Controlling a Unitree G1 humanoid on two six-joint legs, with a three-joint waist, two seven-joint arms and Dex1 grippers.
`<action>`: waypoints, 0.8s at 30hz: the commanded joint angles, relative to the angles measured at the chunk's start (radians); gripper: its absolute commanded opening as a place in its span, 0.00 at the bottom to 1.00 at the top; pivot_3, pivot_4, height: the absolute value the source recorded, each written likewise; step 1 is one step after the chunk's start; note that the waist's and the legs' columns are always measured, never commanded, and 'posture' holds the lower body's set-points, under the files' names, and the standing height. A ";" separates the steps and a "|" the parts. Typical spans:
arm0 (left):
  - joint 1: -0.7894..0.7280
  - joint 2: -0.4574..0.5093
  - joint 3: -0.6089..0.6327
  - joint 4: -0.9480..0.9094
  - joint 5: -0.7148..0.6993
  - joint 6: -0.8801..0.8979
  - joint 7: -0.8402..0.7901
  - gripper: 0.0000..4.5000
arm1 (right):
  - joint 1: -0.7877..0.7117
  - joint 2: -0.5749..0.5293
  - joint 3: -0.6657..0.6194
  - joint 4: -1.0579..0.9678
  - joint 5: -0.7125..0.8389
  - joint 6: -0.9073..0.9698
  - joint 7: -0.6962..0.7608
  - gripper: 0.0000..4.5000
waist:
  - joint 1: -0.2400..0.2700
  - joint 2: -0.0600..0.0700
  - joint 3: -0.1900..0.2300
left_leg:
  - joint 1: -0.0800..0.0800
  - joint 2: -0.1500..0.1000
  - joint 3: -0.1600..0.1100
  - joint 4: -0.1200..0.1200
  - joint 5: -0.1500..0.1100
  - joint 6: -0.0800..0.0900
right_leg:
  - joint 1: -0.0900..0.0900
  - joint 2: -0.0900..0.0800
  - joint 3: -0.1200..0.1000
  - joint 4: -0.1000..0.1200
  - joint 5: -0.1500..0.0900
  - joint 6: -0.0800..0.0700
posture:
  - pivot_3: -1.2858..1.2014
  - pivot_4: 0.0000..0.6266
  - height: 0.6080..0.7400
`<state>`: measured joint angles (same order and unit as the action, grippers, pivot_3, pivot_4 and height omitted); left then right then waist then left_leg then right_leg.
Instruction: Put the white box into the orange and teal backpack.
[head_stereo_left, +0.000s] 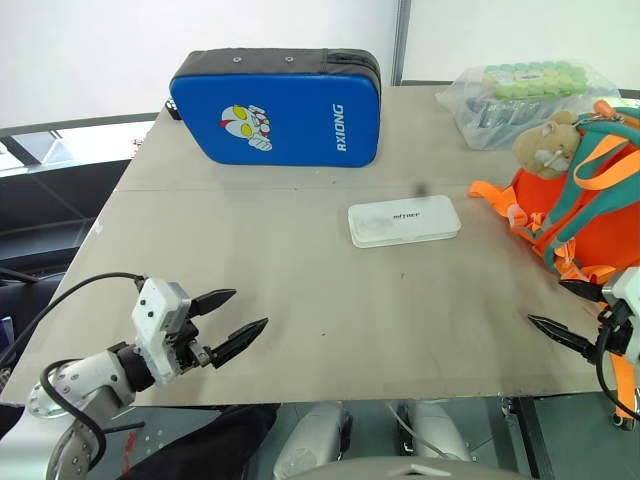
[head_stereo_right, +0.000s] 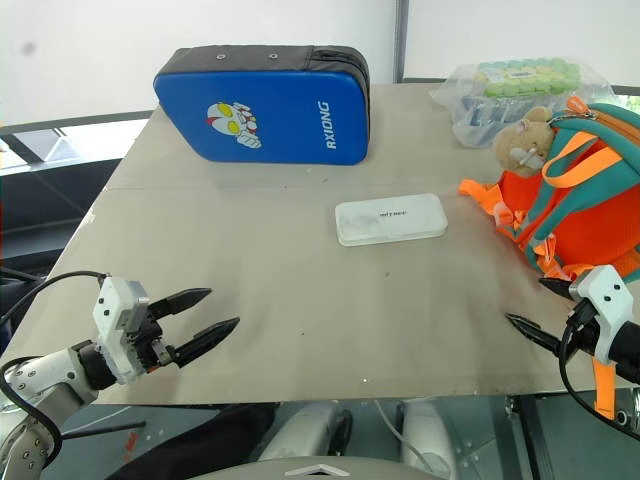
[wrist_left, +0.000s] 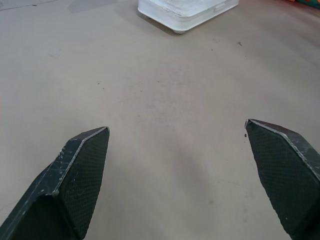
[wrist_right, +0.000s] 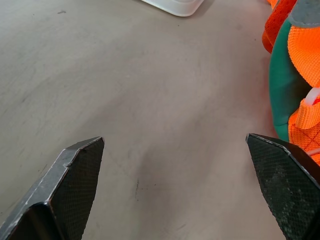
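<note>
Two pincers hang low over the near edge of the worktop, both with their black fingers spread wide and grasping nothing. The left pincer is at the near left corner and points toward the middle of the worktop; the right pincer is at the near right side, just beside the backpack. The white box lies flat near the middle of the worktop, lid up with small dark letters on it, well apart from both pincers. The backpack stands at the right edge, orange with teal straps, and a tan plush animal sits on its top. Behind the box a blue case lies at the far side, and a clear bag of bottles is in the far right corner, behind the backpack.
</note>
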<state>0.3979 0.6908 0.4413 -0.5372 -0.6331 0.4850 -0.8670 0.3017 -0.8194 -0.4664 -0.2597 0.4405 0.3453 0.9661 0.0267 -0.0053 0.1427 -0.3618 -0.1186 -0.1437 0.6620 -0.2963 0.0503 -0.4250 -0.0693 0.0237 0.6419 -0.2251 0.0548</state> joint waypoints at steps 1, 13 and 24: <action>-0.045 -0.006 0.007 -0.011 -0.016 0.005 0.037 0.99 | -0.068 0.018 0.041 -0.099 0.024 0.057 -0.072 1.00 | -0.001 0.000 0.000 | 0.000 0.000 0.000 0.000 0.000 0.000 | 0.000 0.000 0.000 0.000 0.000 0.000 | 0.52 0.24 0.99; -0.364 -0.106 -0.118 0.021 -0.098 0.229 0.336 0.87 | -0.490 0.196 0.327 -0.154 -0.021 0.341 -0.437 0.40 | -0.007 -0.001 0.000 | 0.000 0.000 -0.002 0.002 0.001 -0.001 | 0.001 -0.001 -0.005 0.000 0.001 -0.001 | 0.52 0.24 0.99; -0.695 -0.404 -0.391 0.244 0.195 0.288 0.775 0.00 | -0.849 0.299 0.517 0.291 -0.329 0.243 -0.641 0.00 | -0.012 -0.002 0.000 | -0.001 -0.001 -0.001 0.003 0.001 -0.001 | -0.001 0.000 -0.004 0.001 0.001 -0.001 | 0.52 0.24 0.99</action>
<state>-0.2677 0.2986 0.0830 -0.3241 -0.5016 0.7978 -0.1379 -0.5126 -0.5257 0.0359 -0.0206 0.1606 0.6423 0.3467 0.0145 -0.0069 0.1427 -0.3631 -0.1195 -0.1447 0.6657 -0.2956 0.0494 -0.4263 -0.0695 0.0199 0.6437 -0.2239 0.0538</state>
